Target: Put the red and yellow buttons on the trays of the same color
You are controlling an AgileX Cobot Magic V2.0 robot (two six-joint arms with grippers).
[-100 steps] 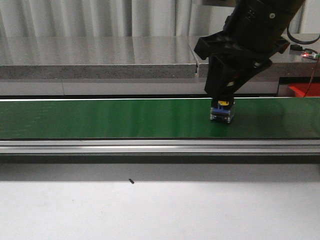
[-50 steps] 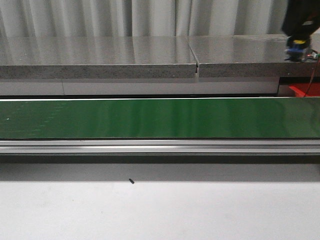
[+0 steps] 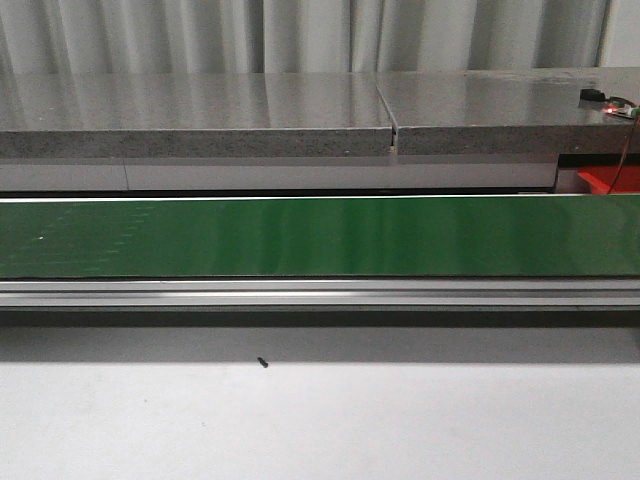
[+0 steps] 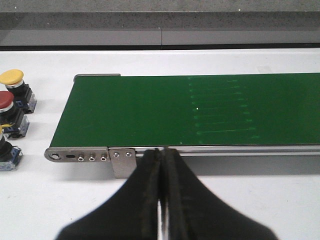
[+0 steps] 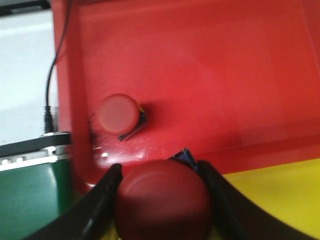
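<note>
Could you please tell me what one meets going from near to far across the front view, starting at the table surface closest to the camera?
White table → small dark speck → aluminium conveyor rail → green conveyor belt → grey stone-look counter → pale curtain.

A round red-capped push button sits between the right gripper's fingers above the glossy red plastic tray, where another red-capped button lies. A yellow plastic tray adjoins it. On the white tabletop, a yellow mushroom-capped button and a red one stand upright.
</note>
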